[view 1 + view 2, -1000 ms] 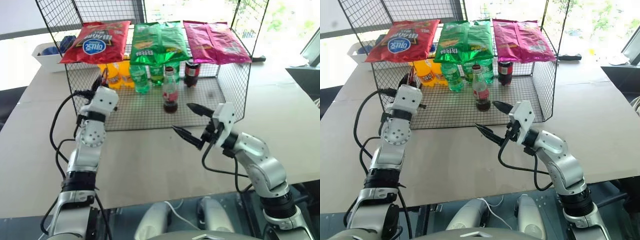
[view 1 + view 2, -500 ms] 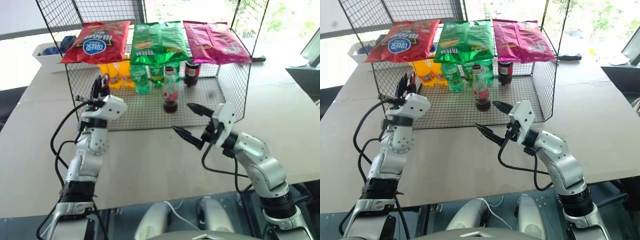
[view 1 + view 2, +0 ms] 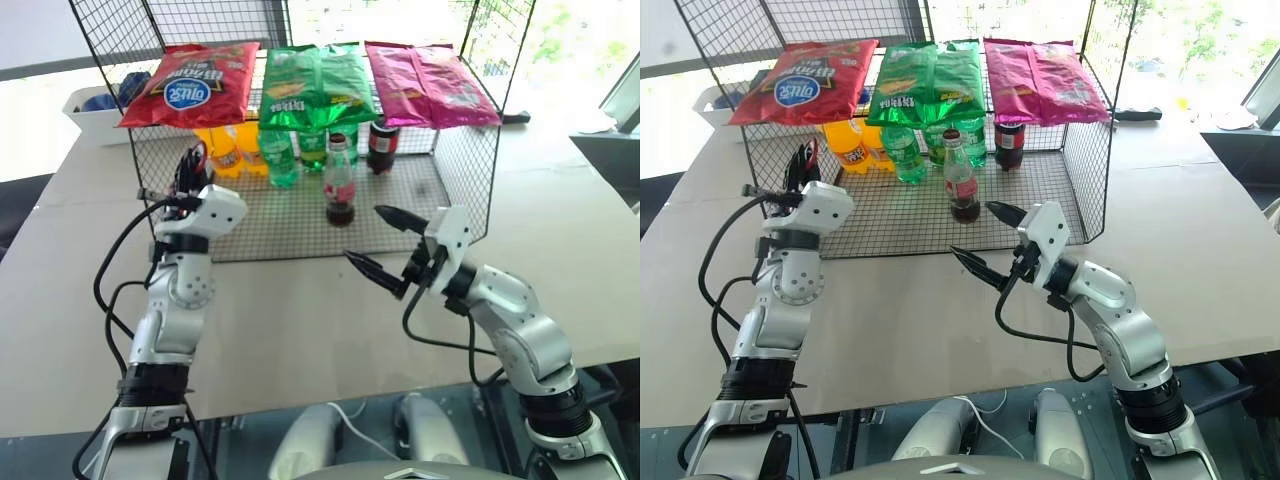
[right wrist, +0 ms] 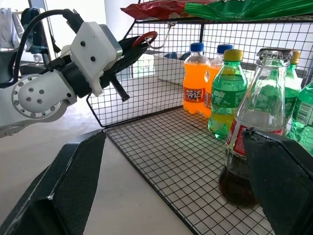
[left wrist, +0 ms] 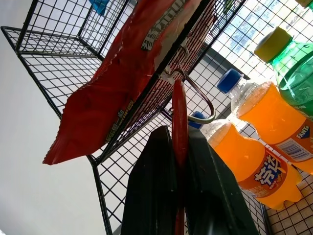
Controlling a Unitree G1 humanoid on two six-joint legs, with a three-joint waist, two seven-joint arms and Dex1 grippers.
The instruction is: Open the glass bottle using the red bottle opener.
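The glass bottle [image 3: 339, 185] stands upright on the wire rack's floor [image 3: 400, 200], its cap on and dark cola in its lower part. My left gripper [image 3: 190, 172] is at the rack's left front corner, shut on the red bottle opener [image 5: 179, 117], which stands edge-on between the black fingers [image 5: 151, 186]. The opener's tip is next to a metal hook [image 5: 200, 100] that hangs from the rack's upper shelf. My right gripper [image 3: 364, 234] is open in front of the rack, a little nearer than the bottle [image 4: 247, 147], with nothing between its fingers.
Red [image 3: 190, 85], green [image 3: 315, 85] and pink [image 3: 425, 80] snack bags lie on the rack's top. Orange soda bottles [image 3: 225, 150], green bottles [image 3: 280, 155] and a darker cola bottle [image 3: 381, 145] stand behind the glass bottle. A white bin [image 3: 95, 110] sits at the far left.
My left wrist has rolled and drawn back a little from the rack's corner, with the opener still held. The right arm has kept still.
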